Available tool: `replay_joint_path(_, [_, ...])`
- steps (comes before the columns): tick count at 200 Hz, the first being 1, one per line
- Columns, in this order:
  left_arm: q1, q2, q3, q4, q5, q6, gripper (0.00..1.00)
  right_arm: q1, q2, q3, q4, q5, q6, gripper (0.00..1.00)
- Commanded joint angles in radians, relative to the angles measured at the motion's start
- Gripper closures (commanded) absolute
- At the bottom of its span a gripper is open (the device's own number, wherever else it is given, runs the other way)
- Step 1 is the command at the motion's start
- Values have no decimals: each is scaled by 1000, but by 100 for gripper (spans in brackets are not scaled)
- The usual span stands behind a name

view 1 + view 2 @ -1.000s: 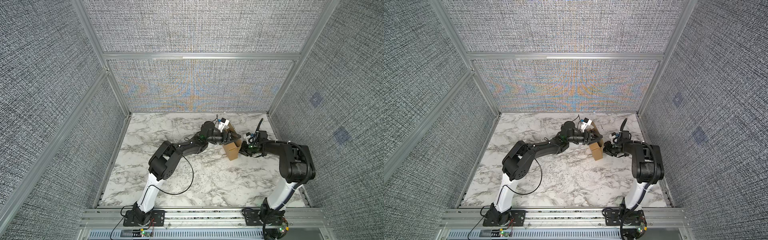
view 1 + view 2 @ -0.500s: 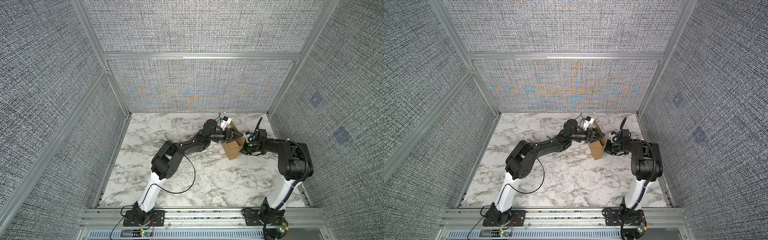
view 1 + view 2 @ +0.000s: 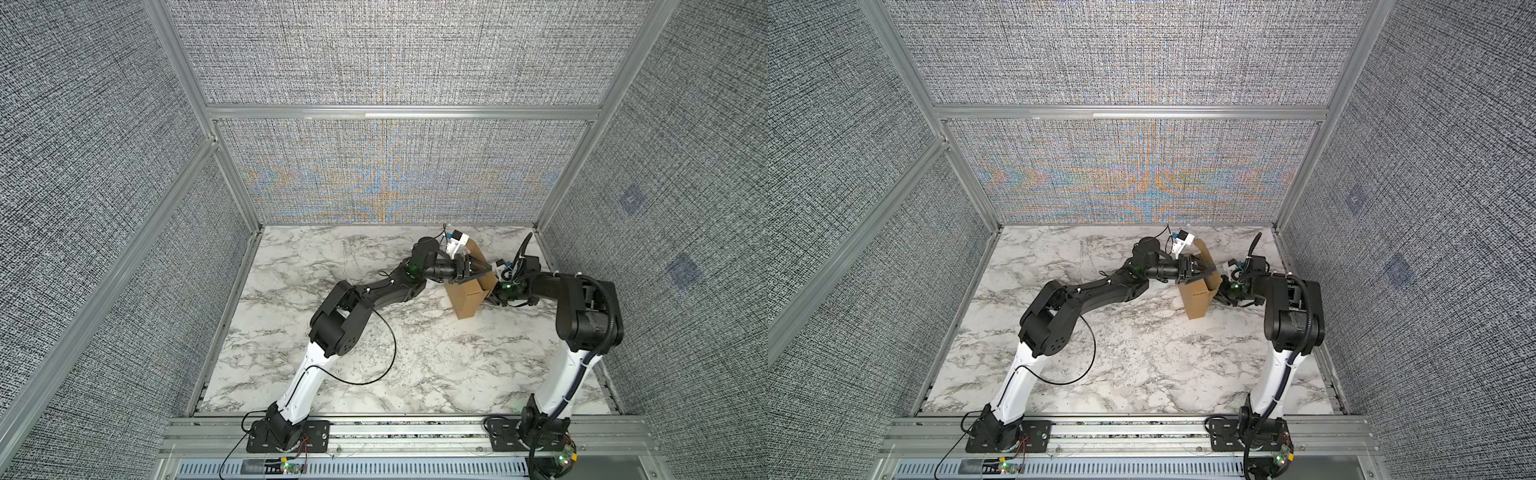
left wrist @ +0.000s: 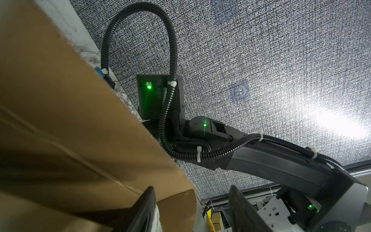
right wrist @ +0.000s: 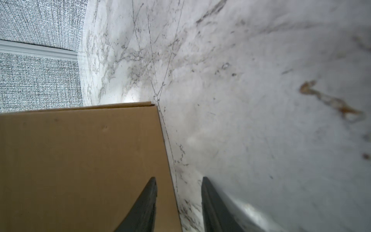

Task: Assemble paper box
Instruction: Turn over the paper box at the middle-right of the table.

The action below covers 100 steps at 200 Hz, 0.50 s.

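Closest to me runs the aluminium base rail (image 3: 395,428), with both arm bases bolted to it. Small circuit boards (image 3: 291,467) glow green at its front, and any lettering on them is too small to read. A thin black cable (image 3: 394,347) loops from the left arm out over the marble table (image 3: 436,374).

Further in, toward the far right part of the table, the paper box (image 3: 467,299) stands on end. It is tan cardboard, its faces showing plain brown in both top views and both wrist views. Its top is open and a flap (image 3: 478,255) stands up behind it.

The left gripper (image 3: 482,272) reaches across from the left, lying nearly level at the box's open top with its fingers partly open. In the left wrist view a corner of the box sits between them, close against one finger (image 4: 144,206), while the other stands clear of the cardboard.

The right gripper (image 3: 493,298) sits low by the box's right side, its fingers parted. In the right wrist view one finger (image 5: 142,204) lies across the cardboard wall and the other over bare marble, with the box's edge between them. I cannot tell whether either one touches.

Beyond stands the grey woven back wall (image 3: 395,174). The right wall carries two faint square patches (image 3: 631,199), too blurred to read.
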Motion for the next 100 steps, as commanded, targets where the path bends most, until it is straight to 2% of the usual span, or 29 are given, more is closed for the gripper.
replay_joint_path(1, [-5,5,21,-1,26,18,39,2,13,-2,-30,44,-6,60])
replay_joint_path(100, [-3,-79,-27,-112,46,90,38,-1,6,15,-48,46,-14,60])
